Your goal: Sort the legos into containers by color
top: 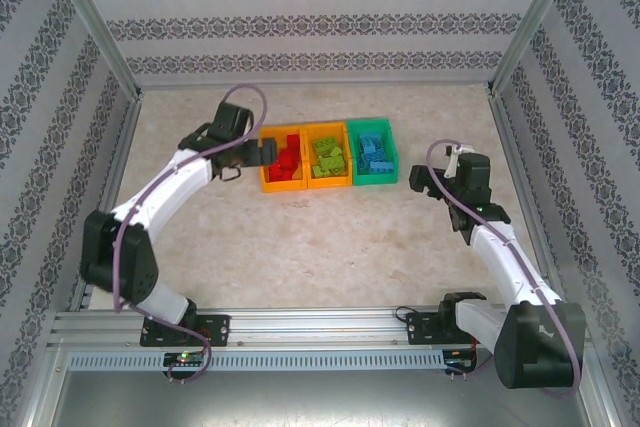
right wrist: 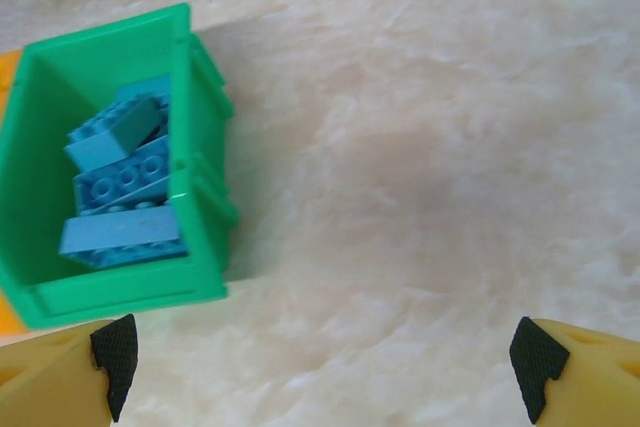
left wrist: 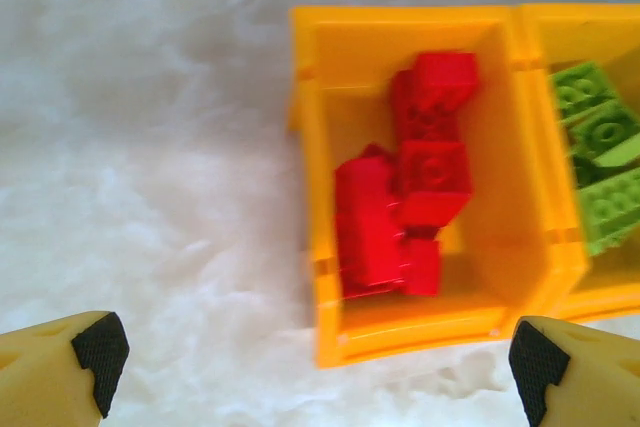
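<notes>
**Top view.** Bench (top: 300, 247) carries three containers in a row: left orange bin (top: 283, 186) with red legos (top: 285, 162), middle orange bin (top: 330, 183) with green legos (top: 328, 157), and green bin (top: 373, 179) with blue legos (top: 373, 152).

**Left wrist.** Left claw (left wrist: 318, 359) is wide apart and empty, above the red bin's near edge.

**Right wrist.** Right claw (right wrist: 325, 357) is wide apart and empty, over bench beside the green bin.

**Step.** Sorting is seemingly finished. The next move calls for retreating without nudging the bins.

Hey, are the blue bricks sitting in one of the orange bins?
No, the blue bricks lie piled inside the green bin, as the right wrist view shows.
</notes>
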Tool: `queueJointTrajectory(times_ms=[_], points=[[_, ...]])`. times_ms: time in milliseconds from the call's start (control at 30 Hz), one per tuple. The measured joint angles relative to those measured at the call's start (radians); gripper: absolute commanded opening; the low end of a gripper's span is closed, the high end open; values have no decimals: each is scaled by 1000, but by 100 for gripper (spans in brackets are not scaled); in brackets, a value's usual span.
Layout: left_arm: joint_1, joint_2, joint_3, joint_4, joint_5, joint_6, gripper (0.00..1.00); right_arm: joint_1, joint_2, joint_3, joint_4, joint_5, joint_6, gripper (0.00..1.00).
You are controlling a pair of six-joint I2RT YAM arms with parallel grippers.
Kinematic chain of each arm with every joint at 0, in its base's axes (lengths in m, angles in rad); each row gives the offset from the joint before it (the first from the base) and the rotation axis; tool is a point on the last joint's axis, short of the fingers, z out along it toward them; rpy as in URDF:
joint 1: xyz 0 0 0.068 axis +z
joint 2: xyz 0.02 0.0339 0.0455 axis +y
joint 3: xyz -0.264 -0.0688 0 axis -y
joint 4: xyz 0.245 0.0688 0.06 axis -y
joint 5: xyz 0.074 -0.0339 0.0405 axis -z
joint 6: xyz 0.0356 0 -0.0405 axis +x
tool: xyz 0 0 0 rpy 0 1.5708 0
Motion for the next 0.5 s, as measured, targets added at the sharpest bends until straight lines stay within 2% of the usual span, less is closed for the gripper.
queueJointTrajectory(times_ms=[133,267,433,500], points=[[47,-154,-198,60,-96,-6,100,-13,13,-117,172,56,-32,98],[80,-249,-305,143,-199,28,100,-13,100,-178,339,98,-47,98],[99,-212,-387,332,-316,124,100,-13,228,-195,533,144,-61,98],[109,-158,-443,471,-365,170,100,-13,261,-194,586,161,-71,98]])
